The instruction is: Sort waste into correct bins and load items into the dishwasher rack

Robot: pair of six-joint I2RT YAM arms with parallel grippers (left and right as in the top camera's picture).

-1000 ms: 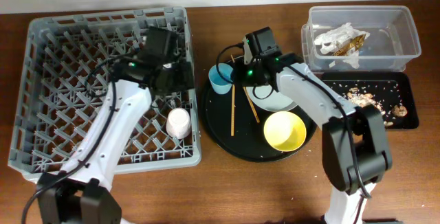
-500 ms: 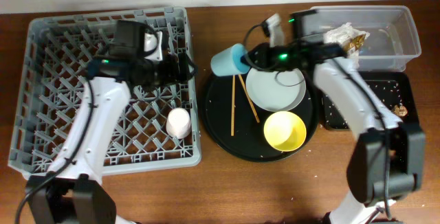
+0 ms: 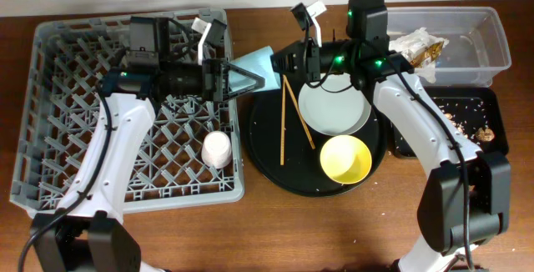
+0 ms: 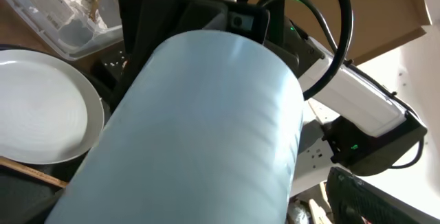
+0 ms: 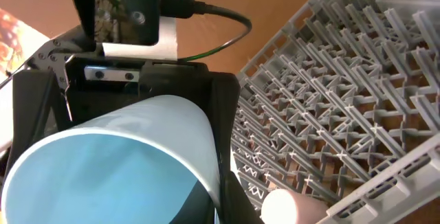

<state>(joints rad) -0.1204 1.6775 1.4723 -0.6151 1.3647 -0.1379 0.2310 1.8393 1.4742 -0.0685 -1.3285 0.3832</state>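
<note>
Above the gap between dishwasher rack [image 3: 50, 151] and round black tray [image 3: 265, 162], the light blue cup [image 3: 257, 62] hangs sideways between both arms, likely a handover toward the rack. Left gripper [image 3: 239, 78] fingers straddle its base and right gripper [image 3: 289, 60] meets the rim; only the right one actually clamps it.

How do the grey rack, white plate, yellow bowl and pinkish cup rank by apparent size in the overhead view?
Largest to smallest:
1. grey rack
2. white plate
3. yellow bowl
4. pinkish cup
The right arm covers the plate's top edge, yet it clearly outsizes the bowl.
</note>
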